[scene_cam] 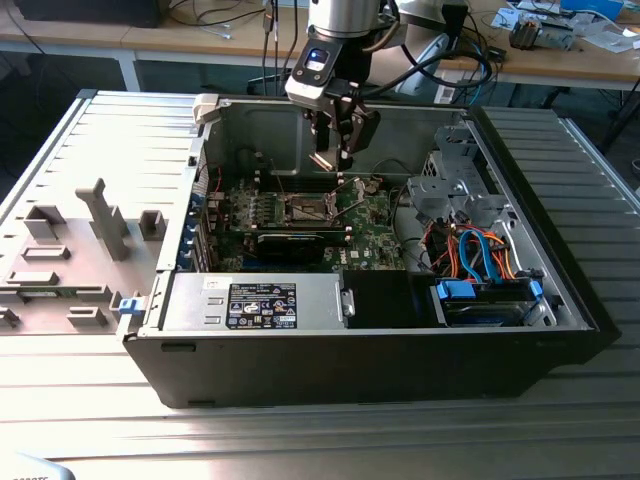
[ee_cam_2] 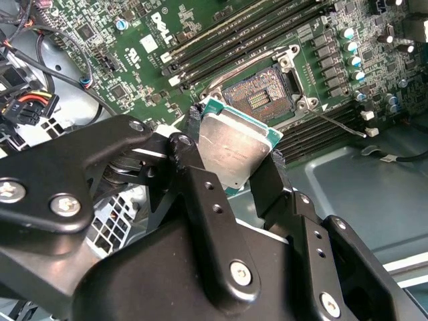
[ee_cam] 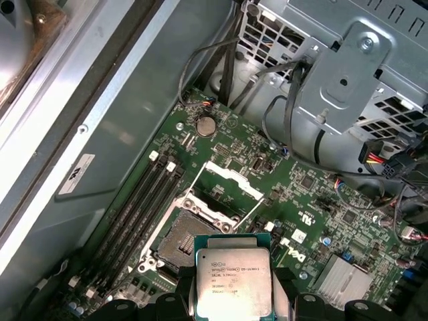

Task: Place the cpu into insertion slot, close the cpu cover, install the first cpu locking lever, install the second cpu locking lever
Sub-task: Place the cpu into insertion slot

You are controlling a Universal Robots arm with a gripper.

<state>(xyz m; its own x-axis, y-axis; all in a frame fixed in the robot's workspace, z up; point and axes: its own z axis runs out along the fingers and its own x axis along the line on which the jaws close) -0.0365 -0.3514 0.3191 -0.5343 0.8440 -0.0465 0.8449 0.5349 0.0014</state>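
I've got the case (scene_cam: 350,360) lying open on its side, with the slot well inside it, on the board (ee_cam: 314,200) that lines its floor. The slot sits near the middle of that green board, just beside the row of long memory slots (ee_cam: 137,200). My gripper (scene_cam: 338,160) hangs inside the case, above the slot. Its black fingers (ee_cam_2: 200,174) are in shot in the second wrist view, and the jaws are clamped on two opposite edges of the chip. The cover (ee_cam: 231,176) is swung up off the slot, on the slot's far side from the chip. The slot (ee_cam: 180,242) lies open, its dark contact field showing. The cpu (ee_cam: 233,281) is in my grip, silver top showing, held clear above the board and just beside the slot, not seated.
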